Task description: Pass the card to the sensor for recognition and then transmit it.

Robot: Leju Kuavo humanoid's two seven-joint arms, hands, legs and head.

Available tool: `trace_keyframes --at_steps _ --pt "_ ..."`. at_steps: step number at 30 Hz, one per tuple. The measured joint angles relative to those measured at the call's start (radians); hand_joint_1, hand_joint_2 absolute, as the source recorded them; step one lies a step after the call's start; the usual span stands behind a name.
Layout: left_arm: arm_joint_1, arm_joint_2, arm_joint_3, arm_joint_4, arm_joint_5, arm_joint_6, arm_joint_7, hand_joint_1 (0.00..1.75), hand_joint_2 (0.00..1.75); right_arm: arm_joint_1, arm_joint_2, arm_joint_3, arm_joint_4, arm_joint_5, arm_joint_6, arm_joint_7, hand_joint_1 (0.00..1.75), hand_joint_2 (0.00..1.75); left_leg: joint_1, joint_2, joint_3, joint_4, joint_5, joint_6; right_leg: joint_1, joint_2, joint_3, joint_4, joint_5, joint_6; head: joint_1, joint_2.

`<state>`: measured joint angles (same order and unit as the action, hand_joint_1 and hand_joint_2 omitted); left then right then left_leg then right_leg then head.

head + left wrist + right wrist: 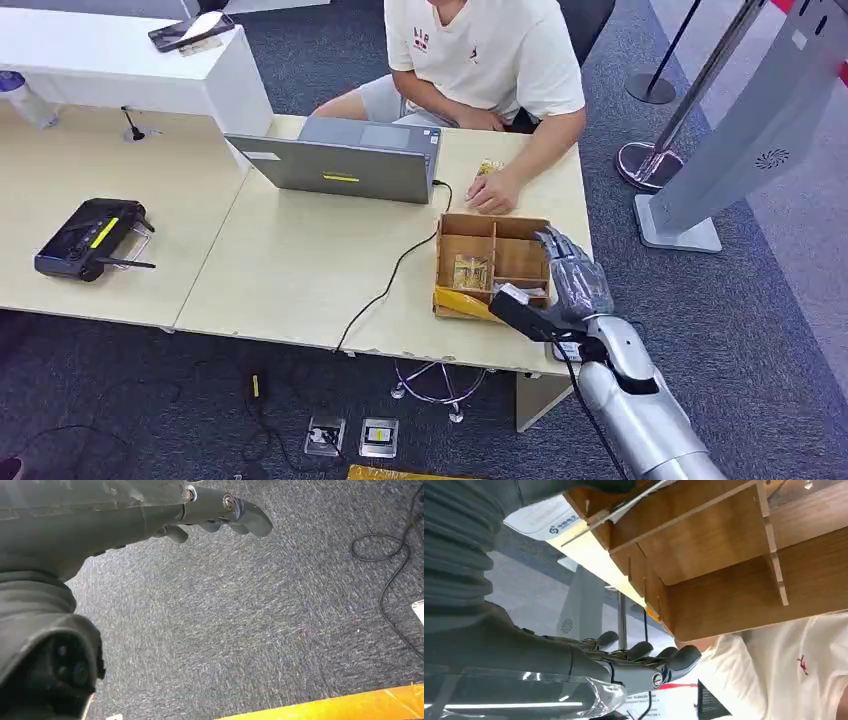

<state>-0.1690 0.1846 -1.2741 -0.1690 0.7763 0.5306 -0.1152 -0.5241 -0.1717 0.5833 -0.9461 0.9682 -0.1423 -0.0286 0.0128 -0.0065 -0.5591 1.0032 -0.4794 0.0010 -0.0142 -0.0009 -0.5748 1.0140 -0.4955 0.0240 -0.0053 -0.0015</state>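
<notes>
While the right hand [572, 272] hovers empty, fingers apart, beside the wooden tray [446, 262] whose compartments keep the cards [470, 272] within reach, the left hand [220, 515] hangs empty, fingers stretched out, above carpet.

Brown wooden box [492, 262], grey laptop [345, 160], blue-grey speckled carpet [740, 330]

Wooden box's [492, 262] near corner behind right hand [572, 278].
</notes>
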Motion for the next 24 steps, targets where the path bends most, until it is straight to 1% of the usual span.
trace_keyframes --at_steps 2,16,24 --pt "0.0 0.0 0.0 0.0 0.0 0.0 0.0 0.0 0.0 0.0 0.0 0.0 0.004 -0.001 0.005 0.0 1.75 1.75 0.0 0.0 0.0 0.0 0.0 0.0 0.0 0.0 0.0 0.0 0.0 0.0 0.0 0.0" --pt "0.0 0.0 0.0 0.0 -0.001 -0.001 0.0 0.0 0.0 0.003 0.0 0.001 0.015 -0.003 0.052 0.016 1.75 1.75 0.0 0.0 0.0 0.0 0.0 0.0 0.0 0.0 0.0 0.0 0.0 0.0 0.0 0.0" --pt "0.0 0.0 0.0 0.0 -0.001 -0.001 0.0 0.0 0.0 0.005 0.0 0.001 0.015 -0.003 0.059 0.021 1.75 1.75 0.0 0.0 0.0 0.0 0.0 0.0 0.0 0.0 0.0 0.0 0.0 0.0 0.0 0.0"
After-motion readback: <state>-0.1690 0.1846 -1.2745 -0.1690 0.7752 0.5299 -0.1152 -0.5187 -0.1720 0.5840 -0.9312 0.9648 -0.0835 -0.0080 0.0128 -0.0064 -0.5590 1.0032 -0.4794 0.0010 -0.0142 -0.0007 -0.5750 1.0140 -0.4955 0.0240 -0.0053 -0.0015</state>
